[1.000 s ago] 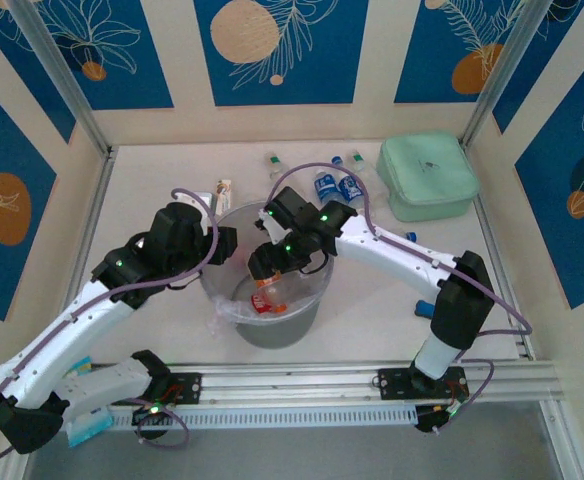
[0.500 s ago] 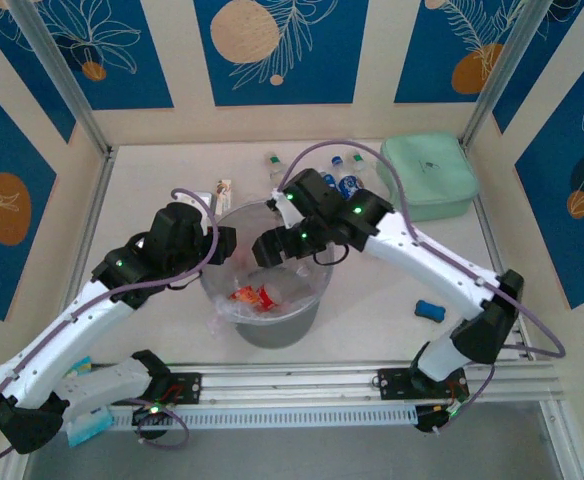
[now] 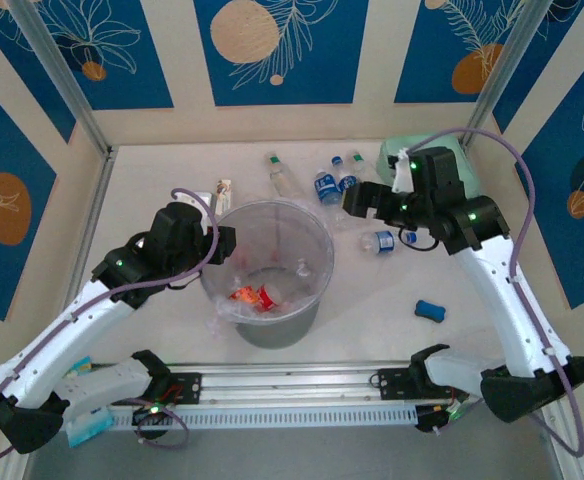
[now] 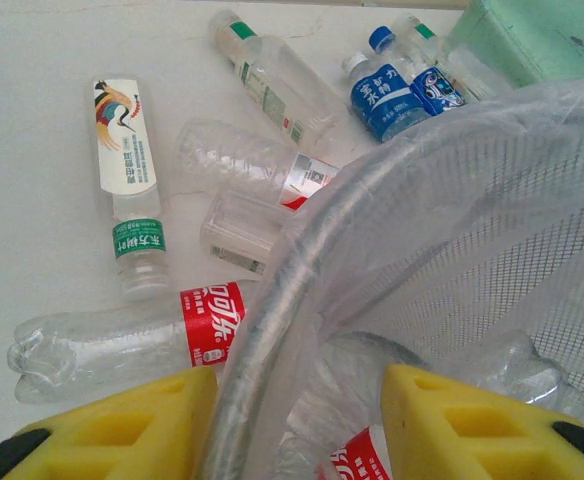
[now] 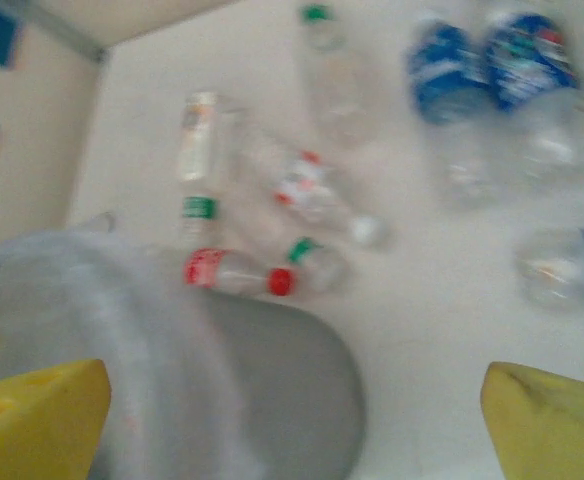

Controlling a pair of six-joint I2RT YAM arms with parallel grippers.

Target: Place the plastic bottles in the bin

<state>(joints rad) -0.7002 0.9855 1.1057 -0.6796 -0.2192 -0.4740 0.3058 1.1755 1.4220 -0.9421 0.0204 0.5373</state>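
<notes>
Plastic bottles (image 3: 327, 185) lie behind the bin (image 3: 272, 328); left claw (image 4: 294, 385) parted astride its rim, right claw (image 5: 292, 375) spread, empty

The white tabletop (image 3: 142, 190) carries a round grey bin (image 3: 272, 332) lined with a clear bag. Behind it lie several clear plastic bottles (image 3: 327, 186), one with a white label (image 3: 222, 190). A mint-green square case (image 4: 542, 40) sits far right, and a small blue block (image 3: 429, 310) lies nearer.

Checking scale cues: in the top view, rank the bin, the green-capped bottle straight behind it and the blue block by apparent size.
1. bin, largest by far
2. green-capped bottle
3. blue block, smallest
</notes>
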